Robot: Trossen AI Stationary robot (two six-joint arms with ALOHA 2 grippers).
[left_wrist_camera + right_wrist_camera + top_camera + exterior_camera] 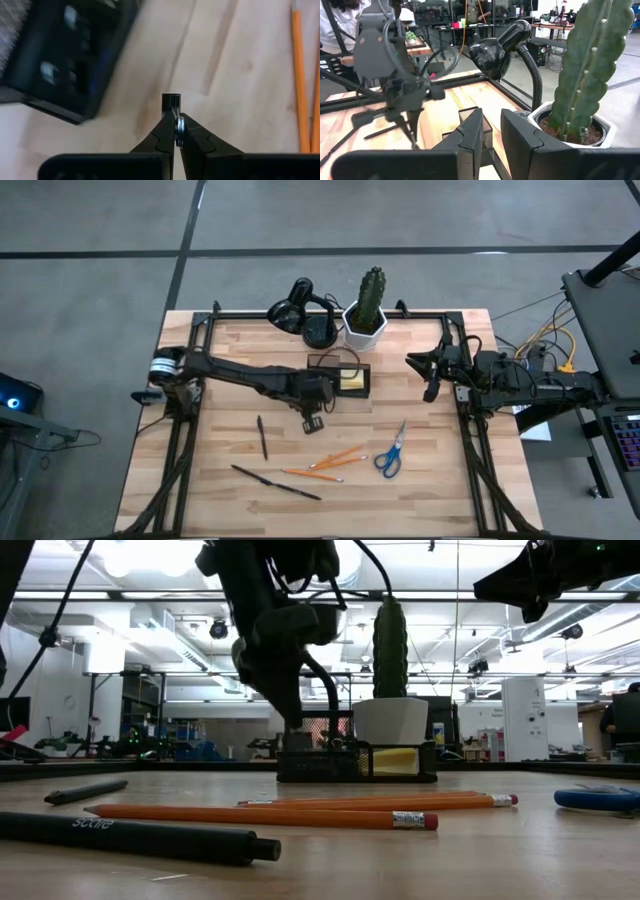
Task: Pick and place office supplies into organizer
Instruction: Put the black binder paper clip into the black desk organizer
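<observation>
Left wrist view shows my left gripper (175, 131) pinched shut on a small black binder clip (171, 101), above the bare wood beside the organizer (60, 55). Such a thin hold may slip, dropping the clip outside the tray.

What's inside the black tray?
A yellow sticky pad lies in the tray's right compartment. The left arm covers part of the left compartment, so its contents can't be seen.
</observation>
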